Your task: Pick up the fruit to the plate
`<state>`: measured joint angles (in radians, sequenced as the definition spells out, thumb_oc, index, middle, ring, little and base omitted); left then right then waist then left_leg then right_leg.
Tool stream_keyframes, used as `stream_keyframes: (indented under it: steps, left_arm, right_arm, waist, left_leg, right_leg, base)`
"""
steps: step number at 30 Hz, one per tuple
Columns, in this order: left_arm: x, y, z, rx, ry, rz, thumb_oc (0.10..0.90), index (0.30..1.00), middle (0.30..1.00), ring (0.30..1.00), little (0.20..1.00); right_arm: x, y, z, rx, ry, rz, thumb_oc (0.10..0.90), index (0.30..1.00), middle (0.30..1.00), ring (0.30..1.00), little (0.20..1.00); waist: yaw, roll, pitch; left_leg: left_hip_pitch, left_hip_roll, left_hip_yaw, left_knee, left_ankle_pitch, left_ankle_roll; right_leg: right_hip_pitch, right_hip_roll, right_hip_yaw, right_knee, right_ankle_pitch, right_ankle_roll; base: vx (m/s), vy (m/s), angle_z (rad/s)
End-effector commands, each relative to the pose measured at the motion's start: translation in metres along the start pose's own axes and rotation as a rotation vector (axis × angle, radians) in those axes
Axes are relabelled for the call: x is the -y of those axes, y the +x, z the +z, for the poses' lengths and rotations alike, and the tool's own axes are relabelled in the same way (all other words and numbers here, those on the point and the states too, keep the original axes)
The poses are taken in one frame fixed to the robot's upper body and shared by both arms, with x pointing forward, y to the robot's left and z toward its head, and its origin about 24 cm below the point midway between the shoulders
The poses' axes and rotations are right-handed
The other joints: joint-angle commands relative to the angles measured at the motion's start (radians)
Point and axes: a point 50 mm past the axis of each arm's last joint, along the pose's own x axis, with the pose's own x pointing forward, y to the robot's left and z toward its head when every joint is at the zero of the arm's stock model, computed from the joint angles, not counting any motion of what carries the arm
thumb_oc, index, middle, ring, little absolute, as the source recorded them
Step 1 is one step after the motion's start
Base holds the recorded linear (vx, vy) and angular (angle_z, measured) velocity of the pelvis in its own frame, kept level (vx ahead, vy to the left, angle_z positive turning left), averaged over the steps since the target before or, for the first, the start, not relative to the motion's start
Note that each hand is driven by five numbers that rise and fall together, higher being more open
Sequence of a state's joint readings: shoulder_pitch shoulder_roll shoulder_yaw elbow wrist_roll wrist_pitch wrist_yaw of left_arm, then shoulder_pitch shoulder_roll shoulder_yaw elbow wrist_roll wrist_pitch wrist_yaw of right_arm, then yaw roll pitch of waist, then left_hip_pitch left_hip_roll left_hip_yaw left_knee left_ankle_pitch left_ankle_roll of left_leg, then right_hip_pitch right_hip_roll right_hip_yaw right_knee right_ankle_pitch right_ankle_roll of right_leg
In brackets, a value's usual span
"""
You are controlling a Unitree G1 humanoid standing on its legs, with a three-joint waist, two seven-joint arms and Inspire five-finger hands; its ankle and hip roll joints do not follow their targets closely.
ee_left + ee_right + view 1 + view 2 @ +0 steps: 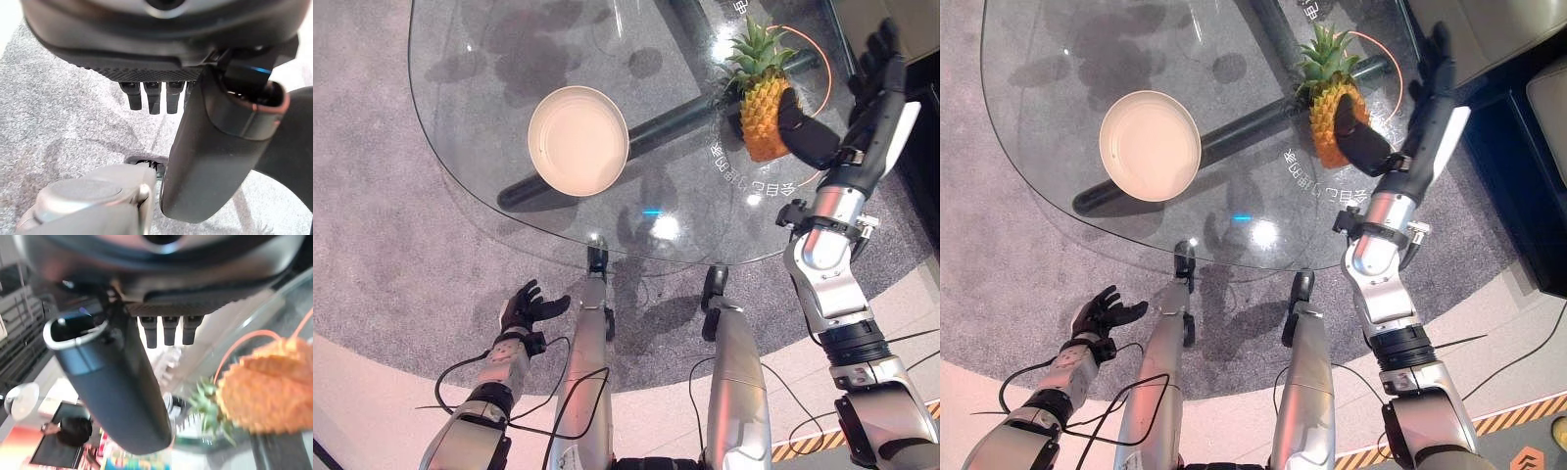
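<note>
The right hand (862,108) is spread wide, thumb beside the pineapple (762,108), fingers (881,44) beyond it; nothing is clamped. Rolling on the glass worktop (480,59) is risked if nudged.

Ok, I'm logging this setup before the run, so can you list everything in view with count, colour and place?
pineapple: one, orange with green leaves, far right of the table, beside the right robot hand.
plate: one, cream, empty, middle of the table.
glass table: one, clear, over grey carpet.
orange ring: one, on the glass behind the pineapple.
right robot hand: dark, open, next to the pineapple.
left robot hand: dark, open, low, below the table edge.
</note>
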<state>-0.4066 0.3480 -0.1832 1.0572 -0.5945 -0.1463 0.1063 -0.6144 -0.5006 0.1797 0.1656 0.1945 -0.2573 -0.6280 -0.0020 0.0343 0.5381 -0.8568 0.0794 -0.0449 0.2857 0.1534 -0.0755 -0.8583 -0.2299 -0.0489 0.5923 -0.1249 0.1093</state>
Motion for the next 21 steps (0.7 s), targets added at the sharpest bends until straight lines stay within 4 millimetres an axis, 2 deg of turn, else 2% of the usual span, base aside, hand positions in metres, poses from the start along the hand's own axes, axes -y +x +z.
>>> stream_keyframes:
  steps: [1,11,21]
  left_arm:
    - [-0.024,-0.011,-0.025,-0.034,0.033,0.094,0.8,0.9,0.9,0.9,0.9]
    - [-0.02,-0.012,-0.027,-0.038,0.038,0.075,0.8,0.9,0.9,0.9,0.9]
    - [-0.016,-0.013,-0.031,-0.048,0.042,0.065,0.8,0.9,0.9,0.9,0.9]
  right_arm:
    - [0.003,0.009,0.052,0.253,0.058,0.026,0.8,0.9,0.9,0.9,0.9]
    - [-0.008,0.002,0.051,0.218,0.055,0.117,0.8,0.9,0.9,0.9,0.9]
    - [-0.008,0.002,0.04,0.187,-0.042,0.064,0.8,0.9,0.9,0.9,0.9]
  waist:
    - [-0.006,0.002,-0.018]
    - [-0.006,0.008,-0.018]
    - [-0.002,0.014,-0.018]
  left_leg:
    - [0.011,0.007,0.035,0.19,-0.165,0.045]
    - [0.018,0.006,0.044,0.184,-0.16,0.044]
    - [0.023,0.006,0.045,0.179,-0.155,0.043]
  right_leg:
    - [0.017,-0.003,0.008,-0.132,0.146,-0.002]
    - [0.017,-0.012,0.005,-0.134,0.151,0.001]
    - [0.018,-0.014,0.005,-0.127,0.151,0.001]
  base:
    - [0.0,0.0,0.0]
    - [0.0,-0.001,0.01]
    - [0.0,-0.001,0.0]
